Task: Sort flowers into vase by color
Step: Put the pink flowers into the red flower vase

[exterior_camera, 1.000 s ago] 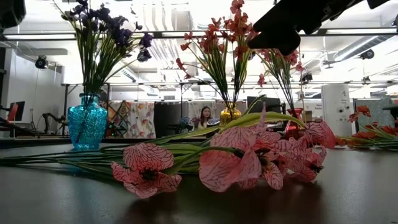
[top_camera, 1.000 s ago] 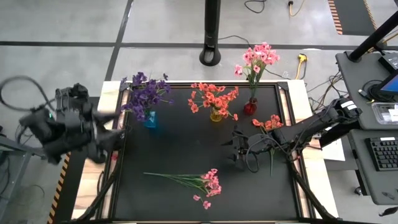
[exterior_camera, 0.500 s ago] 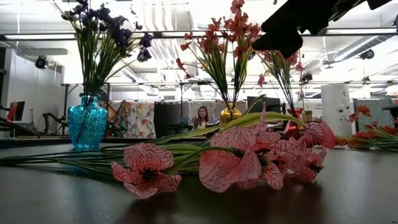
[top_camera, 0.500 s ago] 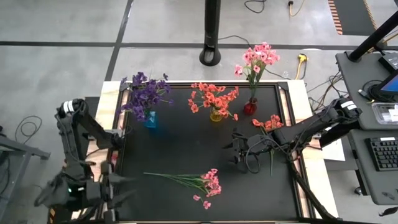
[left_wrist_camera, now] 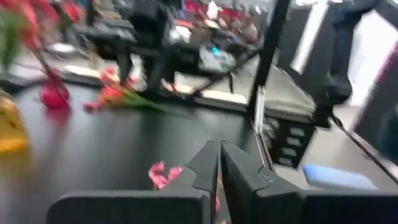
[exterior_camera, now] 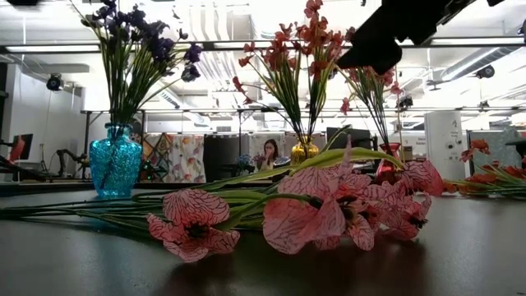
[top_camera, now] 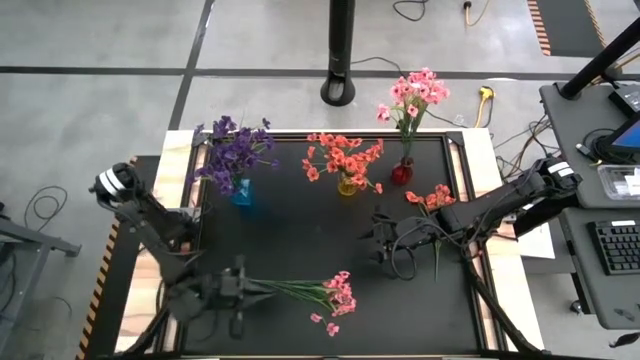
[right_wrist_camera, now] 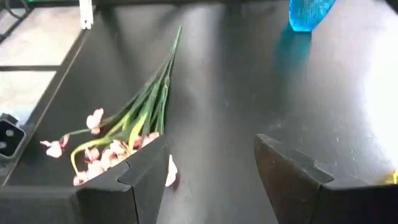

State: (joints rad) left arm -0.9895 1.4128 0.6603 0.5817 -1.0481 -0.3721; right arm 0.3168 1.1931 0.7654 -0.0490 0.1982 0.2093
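Left gripper (top_camera: 238, 292): fingers pressed together, holding nothing, at stem end of pink spray (top_camera: 305, 291) lying on black table (top_camera: 290, 230)
Right gripper (top_camera: 379, 240): fingers spread, empty, mid-table
Orange-red spray (top_camera: 432, 200): lay by right arm
Vases: blue (top_camera: 242, 192) purple, yellow (top_camera: 347, 184) orange-red, red (top_camera: 402, 172) pink

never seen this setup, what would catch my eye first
Three vases of flowers line the table's far edge: purple flowers in a blue vase, orange-red flowers at centre, pink flowers to the right. A loose pink spray lies near the front, the left tool at its stem end.
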